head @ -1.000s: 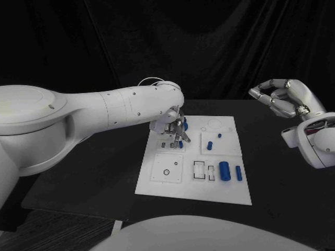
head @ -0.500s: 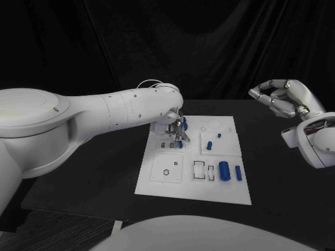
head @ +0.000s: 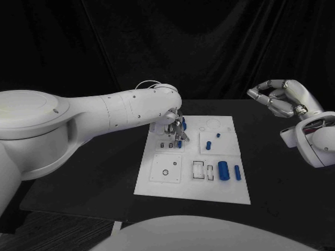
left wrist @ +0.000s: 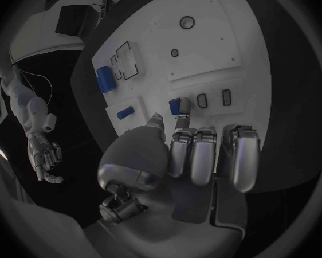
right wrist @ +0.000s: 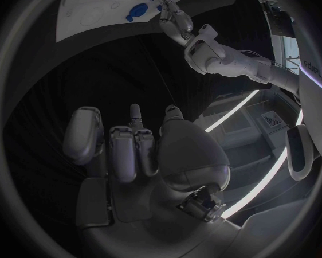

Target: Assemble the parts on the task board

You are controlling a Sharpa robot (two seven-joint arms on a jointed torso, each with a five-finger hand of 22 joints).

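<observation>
Where the white task board [head: 167, 183] lies flat in the middle of the black table [head: 288, 183], it shows as a long rectangular plate divided into several raised square panels, some with small round holes and some with narrow black-rimmed slots. Blue parts sit on it: a thick blue cylinder [head: 224, 170] and a thinner blue bar [head: 237, 173] lie side by side near the board's right edge, and a small blue peg [head: 210, 145] with a still smaller blue piece [head: 218, 135] rests on a panel farther back. The left robot hand [head: 174, 130] hangs over the board's rear left part, fingers pointing down, and the left wrist view shows a fingertip [left wrist: 181, 120] against a small blue part [left wrist: 175, 106], its thumb apart from it, right beside two empty slots. The right robot hand [head: 282, 99] is raised off to the right, well apart from the board, its fingers curled inward with nothing in them. The table top is matte and dark, and black curtain [head: 213, 47] hangs behind it across the whole background.
</observation>
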